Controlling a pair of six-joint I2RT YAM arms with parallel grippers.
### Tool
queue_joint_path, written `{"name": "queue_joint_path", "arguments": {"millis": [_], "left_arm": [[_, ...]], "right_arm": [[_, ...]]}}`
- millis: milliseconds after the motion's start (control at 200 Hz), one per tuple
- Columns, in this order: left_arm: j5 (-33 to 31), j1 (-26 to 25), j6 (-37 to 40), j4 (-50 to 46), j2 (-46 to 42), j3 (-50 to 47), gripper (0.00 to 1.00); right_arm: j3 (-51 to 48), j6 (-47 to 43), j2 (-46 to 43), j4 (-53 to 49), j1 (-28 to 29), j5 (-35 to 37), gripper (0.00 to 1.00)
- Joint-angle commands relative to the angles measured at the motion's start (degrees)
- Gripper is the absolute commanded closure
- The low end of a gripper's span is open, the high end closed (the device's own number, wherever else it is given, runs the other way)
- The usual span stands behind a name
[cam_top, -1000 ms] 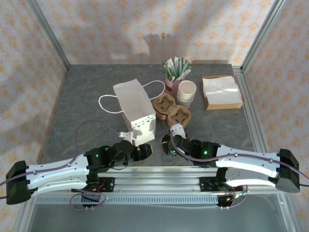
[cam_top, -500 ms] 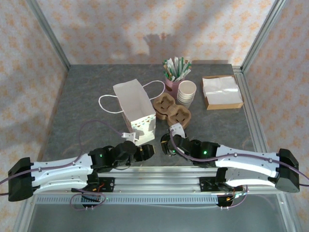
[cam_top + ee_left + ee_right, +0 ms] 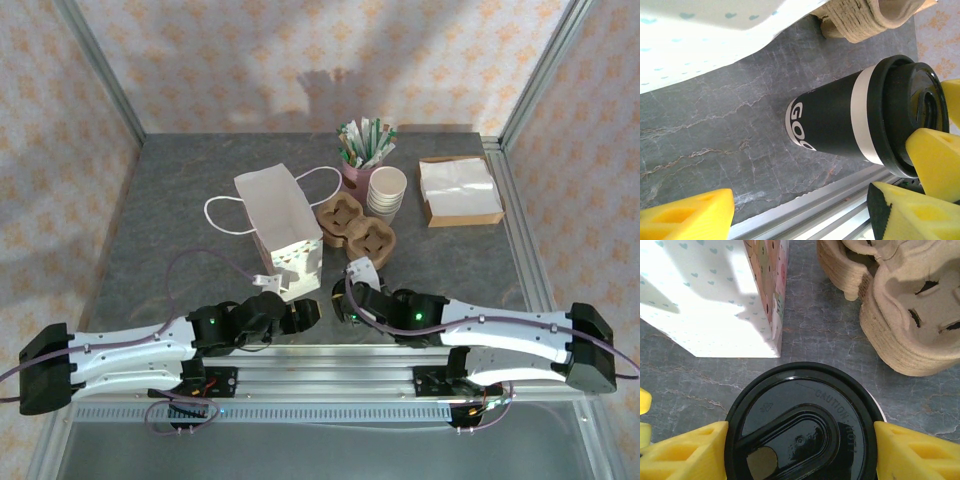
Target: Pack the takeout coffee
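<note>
The takeout coffee (image 3: pixel 805 390) is a black cup with a white band under a black lid (image 3: pixel 900 115), standing near the table's front edge. My right gripper (image 3: pixel 800 452) is shut on it, one yellow finger (image 3: pixel 685 455) on each side of the lid. In the top view the cup (image 3: pixel 341 297) sits under that gripper (image 3: pixel 347 303). My left gripper (image 3: pixel 800 217) is open just left of the cup, well above the table just behind the front rail, with nothing between its fingers; from above it (image 3: pixel 303 313) lies beside the bag's near end.
A white paper bag (image 3: pixel 280 225) with rope handles lies left of the cup, and its heart-printed side (image 3: pixel 710 295) is close. Brown pulp carriers (image 3: pixel 356 228) are stacked just behind. Cream cups (image 3: pixel 387 192), a pink stick holder (image 3: pixel 362 150) and a napkin box (image 3: pixel 458 190) stand further back.
My left arm has slid a little to the right, closer to the cup. The right gripper and the cup have shifted slightly left.
</note>
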Motion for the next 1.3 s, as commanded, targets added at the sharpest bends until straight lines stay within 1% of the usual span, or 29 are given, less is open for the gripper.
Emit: {"name": "queue_joint_path", "arguments": {"millis": [0, 480, 896, 1116, 1296], "left_arm": [[-2.7, -0.6, -0.4, 0.5, 0.5, 0.9, 0.28], [-2.8, -0.8, 0.1, 0.3, 2.2, 2.1, 0.28], [-3.4, -0.8, 0.1, -0.5, 3.5, 3.9, 0.28], [-3.5, -0.8, -0.5, -0.4, 3.8, 4.3, 0.27], [-3.7, -0.8, -1.9, 1.1, 3.9, 3.9, 0.27]], "right_arm": [[2.1, -0.8, 0.3, -3.0, 0.4, 3.5, 0.32], [-0.5, 0.4, -1.4, -2.6, 0.4, 3.6, 0.31], [-4.3, 5.5, -2.1, -4.7, 0.4, 1.9, 0.31], [-5.7, 8.6, -0.4, -5.4, 0.4, 1.1, 0.31], [-6.9, 12.0, 1.3, -5.0, 0.4, -1.3, 0.32]]}}
